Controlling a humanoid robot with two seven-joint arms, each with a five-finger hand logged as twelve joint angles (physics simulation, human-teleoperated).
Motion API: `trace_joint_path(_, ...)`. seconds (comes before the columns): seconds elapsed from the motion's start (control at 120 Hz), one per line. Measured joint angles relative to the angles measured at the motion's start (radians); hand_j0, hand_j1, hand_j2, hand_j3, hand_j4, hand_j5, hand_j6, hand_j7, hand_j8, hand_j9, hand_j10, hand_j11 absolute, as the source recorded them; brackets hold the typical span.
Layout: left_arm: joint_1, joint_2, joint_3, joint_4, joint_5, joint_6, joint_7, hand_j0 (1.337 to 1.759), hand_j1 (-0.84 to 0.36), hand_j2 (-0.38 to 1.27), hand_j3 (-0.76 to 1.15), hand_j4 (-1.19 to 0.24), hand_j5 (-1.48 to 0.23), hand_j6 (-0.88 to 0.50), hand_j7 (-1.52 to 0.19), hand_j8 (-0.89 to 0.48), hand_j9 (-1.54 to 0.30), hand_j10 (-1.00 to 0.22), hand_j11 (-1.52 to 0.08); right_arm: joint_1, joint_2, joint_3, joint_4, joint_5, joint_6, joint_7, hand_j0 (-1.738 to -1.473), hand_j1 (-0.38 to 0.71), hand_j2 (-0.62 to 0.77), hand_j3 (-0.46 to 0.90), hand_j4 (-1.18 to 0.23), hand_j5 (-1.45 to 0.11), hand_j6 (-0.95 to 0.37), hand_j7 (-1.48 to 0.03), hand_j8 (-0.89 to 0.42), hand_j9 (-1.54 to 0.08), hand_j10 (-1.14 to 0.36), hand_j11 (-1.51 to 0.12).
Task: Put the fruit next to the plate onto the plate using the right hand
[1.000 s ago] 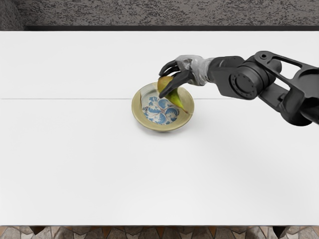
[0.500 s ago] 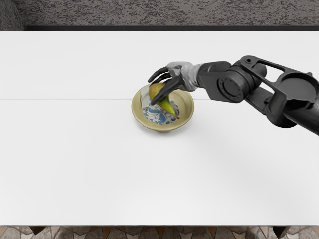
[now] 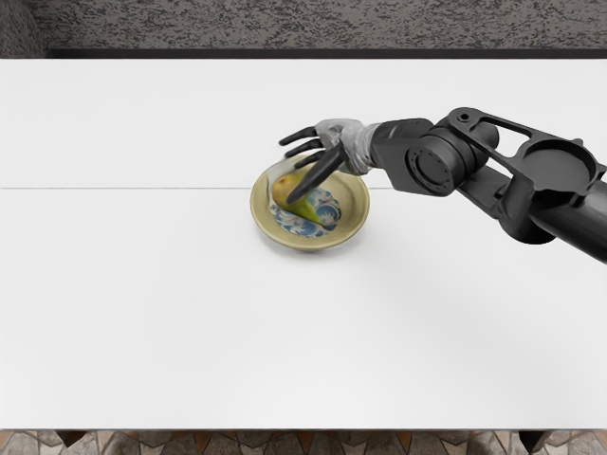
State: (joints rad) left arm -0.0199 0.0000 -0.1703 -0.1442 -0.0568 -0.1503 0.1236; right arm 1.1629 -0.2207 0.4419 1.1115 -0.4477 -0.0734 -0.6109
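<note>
Head view: pear (image 3: 289,191) is down in the plate (image 3: 358,210), right robot hand (image 3: 327,148) is spread loose, so you wanna lift straight up, no nudging.

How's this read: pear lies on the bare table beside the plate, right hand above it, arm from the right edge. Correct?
No. The pear lies in the plate, not on the table beside it, as the head view shows. The right hand is above it, arm from the right edge.
</note>
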Motion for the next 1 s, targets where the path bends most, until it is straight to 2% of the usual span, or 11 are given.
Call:
trace_joint_path(0.158, 0.000, 0.000, 0.000, 0.000, 0.000, 0.000, 0.000, 1.658, 0.35, 0.00, 0.00, 0.00, 0.00, 0.00, 0.00, 0.00, 0.00, 0.00, 0.00, -0.003, -0.023, 0.017, -0.003, 0.008, 0.022, 0.000, -1.658, -0.22, 0.00, 0.00, -0.12, -0.16, -0.12, -0.16, -0.11, -0.16, -0.11, -0.16)
trace_joint_path(0.325, 0.000, 0.000, 0.000, 0.000, 0.000, 0.000, 0.000, 1.658, 0.35, 0.00, 0.00, 0.00, 0.00, 0.00, 0.00, 0.00, 0.00, 0.00, 0.00, -0.068, -0.095, 0.158, -0.004, 0.084, 0.222, 0.000, -1.658, -0.29, 0.00, 0.00, -0.05, -0.07, -0.05, -0.07, -0.05, -0.07, -0.05, -0.07)
trace_joint_path(0.458, 0.000, 0.000, 0.000, 0.000, 0.000, 0.000, 0.000, 1.658, 0.35, 0.00, 0.00, 0.00, 0.00, 0.00, 0.00, 0.00, 0.00, 0.00, 0.00, -0.110, -0.188, 0.214, -0.008, 0.216, 0.429, 0.000, -1.658, -0.32, 0.00, 0.00, -0.03, -0.04, -0.03, -0.04, -0.02, -0.04, -0.03, -0.04)
trace_joint_path(0.6, 0.000, 0.000, 0.000, 0.000, 0.000, 0.000, 0.000, 1.658, 0.35, 0.00, 0.00, 0.00, 0.00, 0.00, 0.00, 0.00, 0.00, 0.00, 0.00, -0.156, -0.277, 0.246, -0.052, 0.325, 0.612, 0.000, -1.658, -0.33, 0.00, 0.00, -0.01, -0.02, -0.01, -0.02, -0.01, -0.02, -0.01, -0.02)
trace_joint_path(0.858, 0.000, 0.000, 0.000, 0.000, 0.000, 0.000, 0.000, 1.658, 0.35, 0.00, 0.00, 0.00, 0.00, 0.00, 0.00, 0.00, 0.00, 0.00, 0.00, -0.244, -0.413, 0.256, -0.169, 0.460, 0.679, 0.000, -1.658, -0.35, 0.00, 0.00, 0.00, -0.01, 0.00, -0.01, 0.00, -0.01, 0.00, -0.01)
trace_joint_path(1.0, 0.000, 0.000, 0.000, 0.000, 0.000, 0.000, 0.000, 1.658, 0.35, 0.00, 0.00, 0.00, 0.00, 0.00, 0.00, 0.00, 0.00, 0.00, 0.00, -0.272, -0.472, 0.256, -0.197, 0.535, 0.683, 0.000, -1.658, -0.35, 0.00, 0.00, 0.00, 0.00, 0.00, 0.00, 0.00, 0.00, 0.00, 0.00)
